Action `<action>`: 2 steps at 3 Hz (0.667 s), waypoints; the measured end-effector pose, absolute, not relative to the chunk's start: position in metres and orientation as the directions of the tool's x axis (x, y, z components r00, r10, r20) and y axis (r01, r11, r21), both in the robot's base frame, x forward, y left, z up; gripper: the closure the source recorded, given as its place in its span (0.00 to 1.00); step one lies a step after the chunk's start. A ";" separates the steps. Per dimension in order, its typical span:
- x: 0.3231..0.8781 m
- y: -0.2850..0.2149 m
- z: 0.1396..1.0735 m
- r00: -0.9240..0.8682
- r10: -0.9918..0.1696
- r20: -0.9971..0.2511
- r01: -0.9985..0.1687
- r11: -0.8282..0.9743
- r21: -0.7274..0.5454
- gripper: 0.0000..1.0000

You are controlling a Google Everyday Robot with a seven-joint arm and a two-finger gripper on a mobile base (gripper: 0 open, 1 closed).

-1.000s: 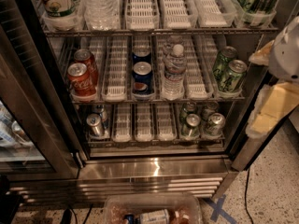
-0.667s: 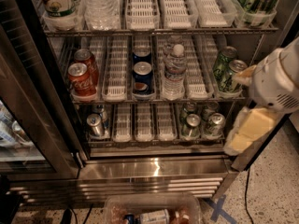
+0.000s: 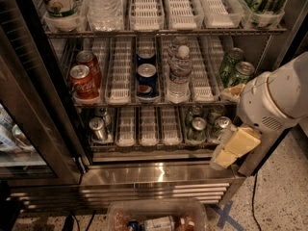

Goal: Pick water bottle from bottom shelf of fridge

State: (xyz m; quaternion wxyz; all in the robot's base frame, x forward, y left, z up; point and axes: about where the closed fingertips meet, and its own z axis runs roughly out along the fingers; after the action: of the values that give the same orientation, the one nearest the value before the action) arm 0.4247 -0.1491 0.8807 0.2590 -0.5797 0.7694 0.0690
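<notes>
a: start at the left. what stands there?

b: the fridge (image 3: 159,174) has its dark-framed glass door (image 3: 33,105) swung open at the far left. beside it, on the middle shelf (image 3: 118,81), two red cola cans (image 3: 84,81) sit in the leftmost lane, one behind the other.

a: and further along that shelf?

b: a white slotted lane tray, then two blue cans (image 3: 146,76) in line. just right of them is the water bottle (image 3: 179,76), upright, white cap on, near the front of its lane. past another tray, two green cans (image 3: 236,69) stand at the right end.

a: the rack below?

b: silver cans (image 3: 98,128) at the left end, and more at the right.

a: the pincer?

b: the pincer (image 3: 234,149) hangs low at the right, in front of the fridge's lower right corner. it is below the green cans and well apart from the water bottle. whether it is wide or narrow, i cannot tell. the white arm (image 3: 279,95) rises above it at the right edge.
</notes>
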 end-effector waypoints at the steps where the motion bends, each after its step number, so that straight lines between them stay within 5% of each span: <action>1: 0.425 -0.146 0.878 -0.207 -0.828 -0.522 -0.914 0.354 -0.199 0.00; 2: 0.430 -0.138 0.868 -0.231 -0.767 -0.598 -0.878 0.429 -0.212 0.00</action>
State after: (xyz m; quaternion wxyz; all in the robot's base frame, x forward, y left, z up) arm 0.4304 -0.1379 0.8680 0.3261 -0.5275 0.7799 0.0849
